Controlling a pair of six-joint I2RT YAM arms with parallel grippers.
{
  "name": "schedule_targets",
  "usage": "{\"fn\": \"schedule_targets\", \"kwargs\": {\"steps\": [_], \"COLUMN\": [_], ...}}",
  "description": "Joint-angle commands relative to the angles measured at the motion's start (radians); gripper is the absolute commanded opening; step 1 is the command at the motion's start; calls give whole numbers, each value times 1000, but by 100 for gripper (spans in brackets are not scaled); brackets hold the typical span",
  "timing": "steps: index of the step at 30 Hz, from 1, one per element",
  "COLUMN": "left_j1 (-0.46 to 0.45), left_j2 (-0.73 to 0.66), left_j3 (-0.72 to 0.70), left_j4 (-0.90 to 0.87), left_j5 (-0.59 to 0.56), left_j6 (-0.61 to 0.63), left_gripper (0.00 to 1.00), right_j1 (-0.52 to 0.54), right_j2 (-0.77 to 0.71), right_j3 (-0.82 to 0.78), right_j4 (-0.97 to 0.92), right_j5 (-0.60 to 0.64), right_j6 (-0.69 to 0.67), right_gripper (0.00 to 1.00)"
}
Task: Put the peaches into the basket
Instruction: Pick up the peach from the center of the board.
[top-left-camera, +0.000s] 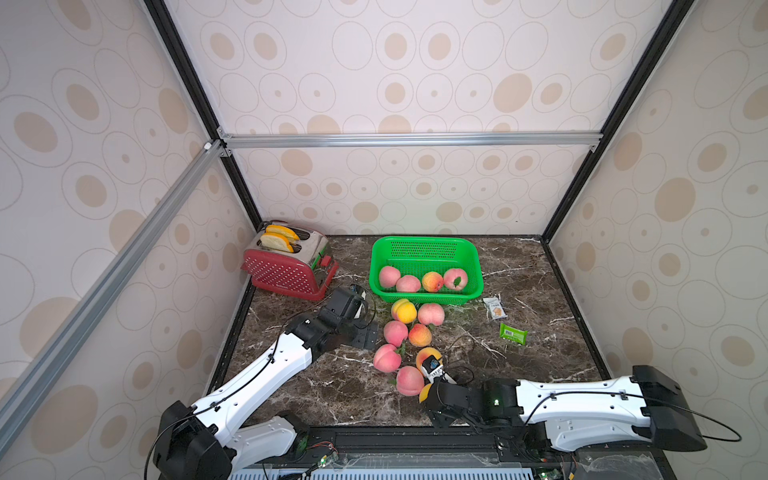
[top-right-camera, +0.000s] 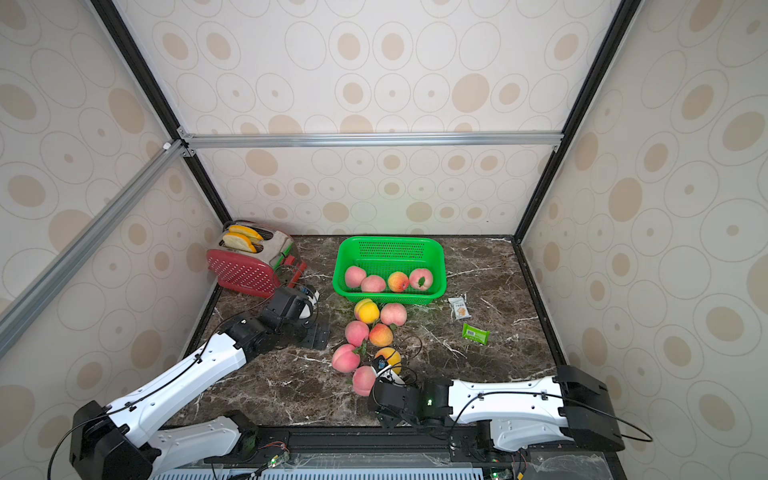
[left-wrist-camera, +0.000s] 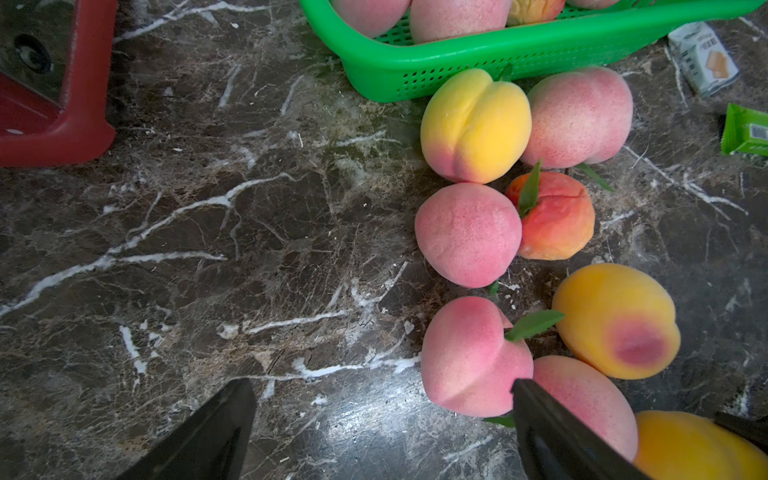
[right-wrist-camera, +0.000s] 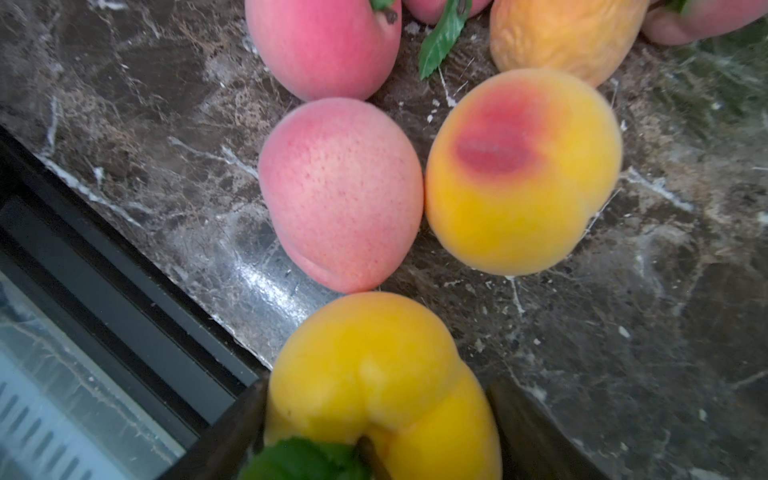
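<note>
Right arm and left arm filled the near edge in both top views, reaching onto the marble table. Basket sat at the far middle of the table, with four peaches in a row inside along its near wall. Eight loose peaches lay outside, strung from just beside that wall toward the right arm.

Step in hand: pick-up of the nearest loose one. Right gripper had its jaws against both sides of the yellow peach, leaf end toward the wrist. It looked clamped, though the fruit hid the contact line. Left gripper hung wide open and empty beside the string of fruit, touching nothing.

Next move likely called for a straight lift clear of the pink peach just beside it. After that, a carry over the loose fruit and the basket rim before release.
</note>
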Motion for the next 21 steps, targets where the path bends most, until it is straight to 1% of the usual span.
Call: {"fn": "schedule_targets", "kwargs": {"steps": [1, 4, 7, 10, 15, 21], "left_j1": [2, 2, 2, 3, 3, 2], "left_j2": [9, 14, 21, 26, 22, 32], "left_j3": [22, 26, 31, 34, 36, 38], "left_j4": [6, 10, 12, 12, 10, -1], "left_j5": [4, 6, 13, 18, 21, 30], "left_j6": [-11, -12, -12, -12, -13, -4], "left_gripper": [99, 99, 99, 99, 99, 99], "right_j1": [3, -11, -62, -157, -362, -555], "right_j2": [-66, -114, -151, -172, -152, -75], "right_j3": [58, 110, 167, 239, 383, 515], "right_j4": [-96, -155, -184, -195, -208, -195], "right_j5": [82, 121, 119, 82, -26, -157], "right_j6": [-35, -78, -159, -270, -456, -571], "right_gripper": [77, 78, 78, 79, 80, 81]}}
